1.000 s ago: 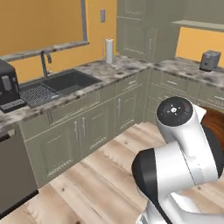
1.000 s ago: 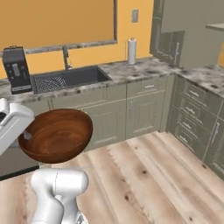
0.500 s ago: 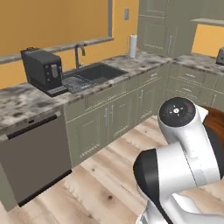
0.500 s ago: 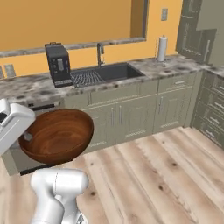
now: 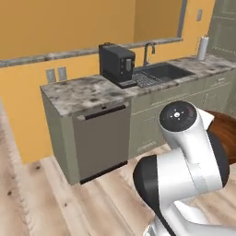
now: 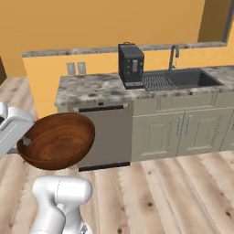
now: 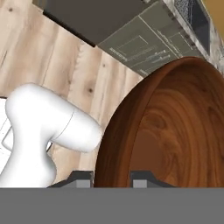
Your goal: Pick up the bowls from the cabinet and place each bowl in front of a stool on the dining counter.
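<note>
End effector (image 7: 112,177) clenched on rim of wooden bowl (image 6: 57,139), carried tilted in mid-air above floor (image 6: 173,192), near dishwasher (image 6: 103,135). First bowl out of cabinet, not yet placed on dining tabletop; second bowl apparently still to fetch.

Glossy wood-grain bowl (image 6: 57,140); speckled stone counter (image 5: 87,90), plank floor (image 6: 183,192)

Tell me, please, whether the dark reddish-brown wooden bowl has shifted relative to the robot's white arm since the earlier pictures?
No. The dark reddish-brown wooden bowl sits at the same spot beside the white arm; only the kitchen behind slid right as the base moved.
</note>
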